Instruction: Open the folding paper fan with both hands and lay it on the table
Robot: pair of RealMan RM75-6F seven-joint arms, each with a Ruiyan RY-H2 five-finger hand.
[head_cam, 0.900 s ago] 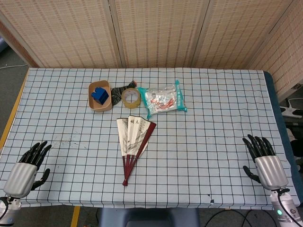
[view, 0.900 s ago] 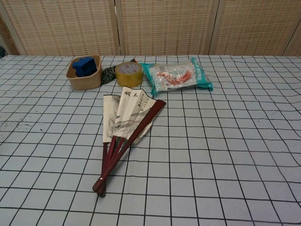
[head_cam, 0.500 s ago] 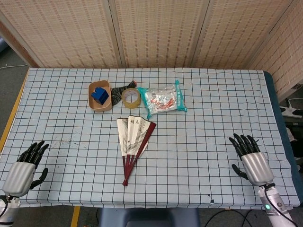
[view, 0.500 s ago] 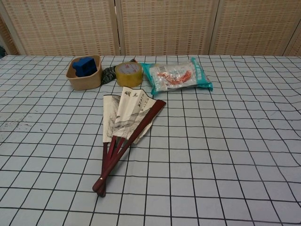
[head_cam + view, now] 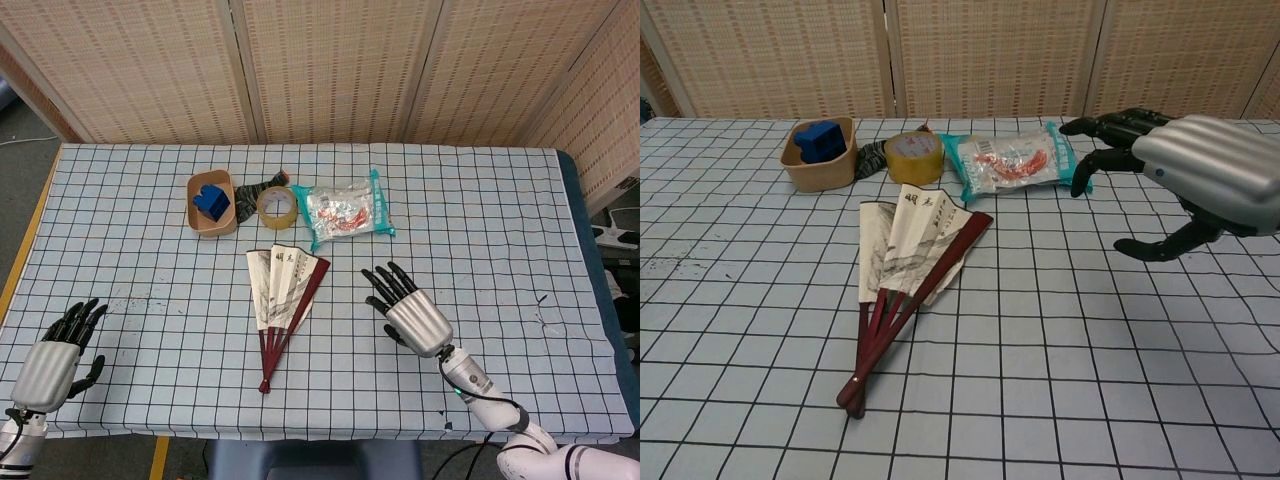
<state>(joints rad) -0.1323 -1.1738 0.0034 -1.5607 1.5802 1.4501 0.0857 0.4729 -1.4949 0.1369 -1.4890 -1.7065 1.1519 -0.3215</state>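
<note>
I see the folding paper fan with dark red wooden ribs (image 5: 284, 304) lying flat near the middle of the tabletop (image 5: 480, 210), which is covered with a pale cloth printed in a black grid. The fan is only partly spread: its painted paper leaf points toward the far side and its pivot end points back toward me, as the chest view (image 5: 908, 280) also shows. My right robot hand (image 5: 405, 307) hangs just to the right of the fan without touching it, fingers stretched out and apart, palm facing down, holding nothing; in the chest view (image 5: 1175, 175) its silver back fills the right side and the dark fingers point toward the far left. My left robot hand (image 5: 60, 350) sits at the near left corner of the tabletop, well apart from the fan, fingers also extended and spread with nothing in them; only the head view shows it. Beyond the fan, in a row, stand a small tan bowl (image 5: 211, 203) with a blue block (image 5: 210, 199) inside, a roll of yellowish tape (image 5: 276, 208) beside it with a dark crumpled item (image 5: 252, 191) between the two, and a clear packet with teal edges (image 5: 346, 209) holding something red and white.
</note>
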